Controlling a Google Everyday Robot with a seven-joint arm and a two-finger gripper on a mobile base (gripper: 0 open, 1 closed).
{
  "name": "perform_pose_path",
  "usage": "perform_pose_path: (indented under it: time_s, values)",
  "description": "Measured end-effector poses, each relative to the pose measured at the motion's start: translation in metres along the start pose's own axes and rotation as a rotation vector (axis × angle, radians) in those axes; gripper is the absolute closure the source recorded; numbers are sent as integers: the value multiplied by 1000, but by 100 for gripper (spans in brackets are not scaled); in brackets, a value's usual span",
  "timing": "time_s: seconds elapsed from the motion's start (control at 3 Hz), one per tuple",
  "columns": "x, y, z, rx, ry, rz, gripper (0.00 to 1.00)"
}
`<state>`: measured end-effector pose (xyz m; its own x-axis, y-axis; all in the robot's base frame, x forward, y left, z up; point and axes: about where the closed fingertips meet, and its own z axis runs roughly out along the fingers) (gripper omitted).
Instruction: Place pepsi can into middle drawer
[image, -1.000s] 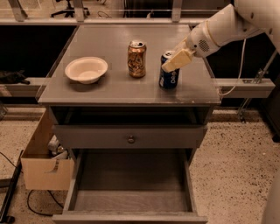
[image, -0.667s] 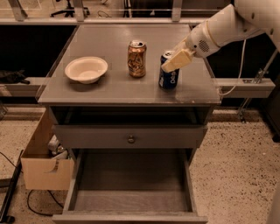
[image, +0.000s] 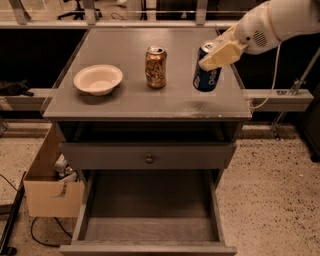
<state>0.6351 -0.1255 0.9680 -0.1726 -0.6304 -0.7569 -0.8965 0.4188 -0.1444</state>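
The robot's white arm reaches in from the upper right, and its gripper (image: 216, 54) sits at the right rear part of the grey cabinet top (image: 150, 102). The tan fingers (image: 222, 52) are clamped on the upper half of the pepsi can (image: 206, 77). The can leans slightly, its silver top tipped toward the right. Its base is clear of the surface.

To the can's left a gold-brown can (image: 156, 67) stands upright, apart from it. Farther left is a white bowl (image: 98, 79). Below the top, a drawer front with a small round knob (image: 149, 159) is closed. Under it the middle drawer (image: 150, 200) is pulled out, showing its bare floor. A cardboard box (image: 47, 192) stands on the speckled floor beside the cabinet's left side.
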Motion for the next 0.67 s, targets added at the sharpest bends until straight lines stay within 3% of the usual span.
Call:
perform_pose_path:
  time_s: [0.33, 0.67]
  values:
    - [-18, 47, -75, 85, -94, -35, 100]
    - [7, 93, -97, 103, -134, 1, 100]
